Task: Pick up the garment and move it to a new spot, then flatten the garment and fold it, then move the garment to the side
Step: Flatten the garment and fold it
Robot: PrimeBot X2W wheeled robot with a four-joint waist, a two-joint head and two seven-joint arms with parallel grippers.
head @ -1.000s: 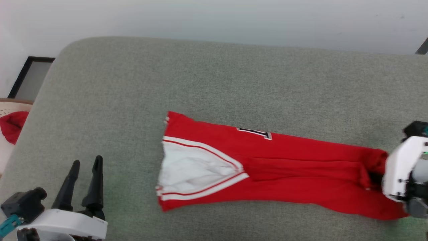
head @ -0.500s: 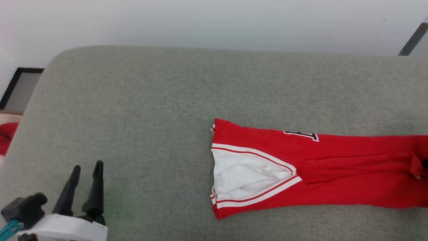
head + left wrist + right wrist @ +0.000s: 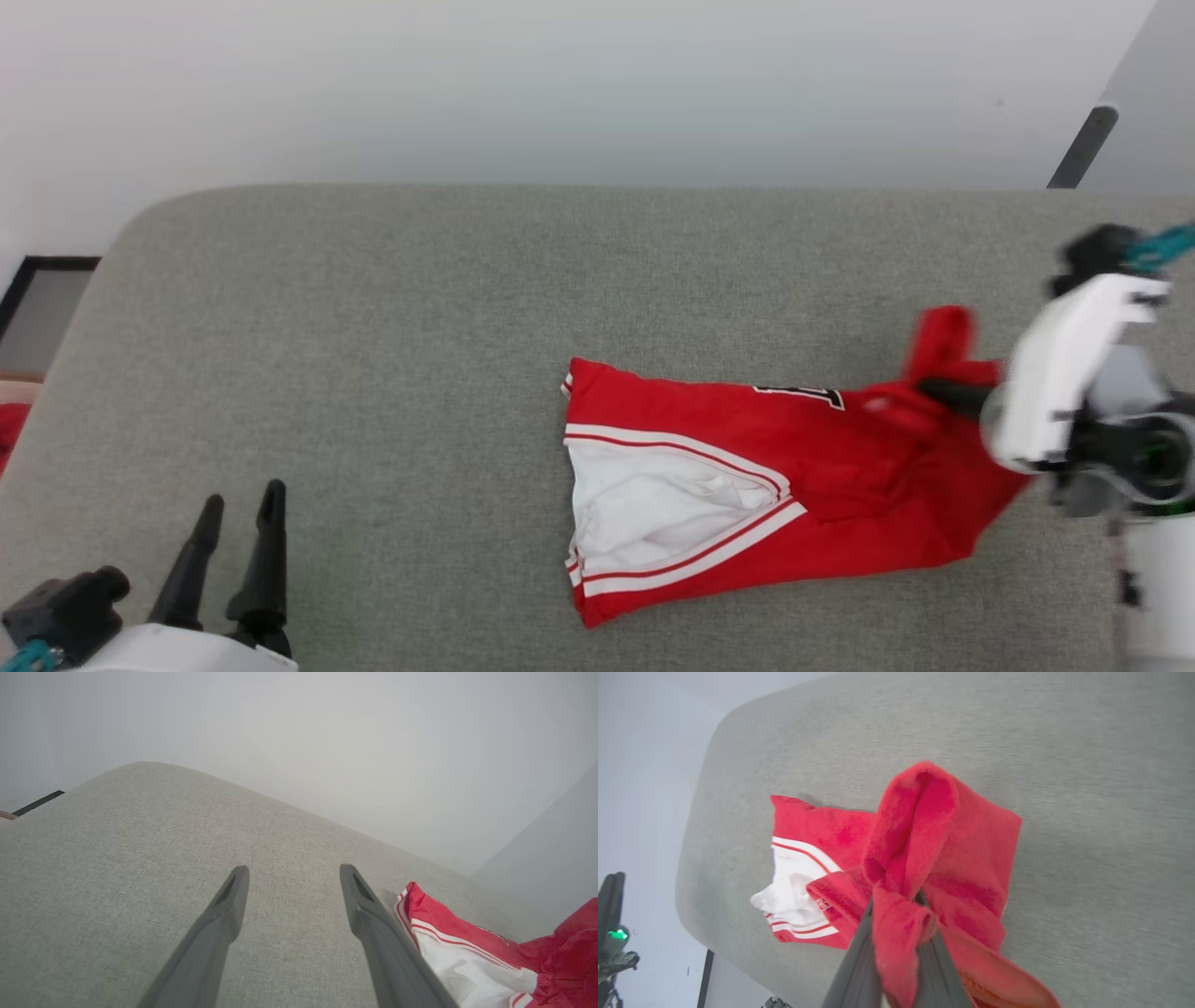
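Right fingers [image 3: 857, 966] pinch garment [image 3: 868, 513] on grey cushion [image 3: 373, 327].

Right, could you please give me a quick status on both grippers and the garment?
Right gripper shut on the garment, red end raised off the grey cushion. Left gripper open, empty. Nothing in the way.

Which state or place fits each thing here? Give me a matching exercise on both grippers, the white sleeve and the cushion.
Column one:
1. left gripper
2. right gripper
3. white sleeve
4. cushion

Column two:
A. shut on a lifted red end of the garment
B. at the garment's end nearer the left gripper
C. open, holding nothing
D. grey, beneath the garment

Pairs: 1-C, 2-A, 3-B, 4-D
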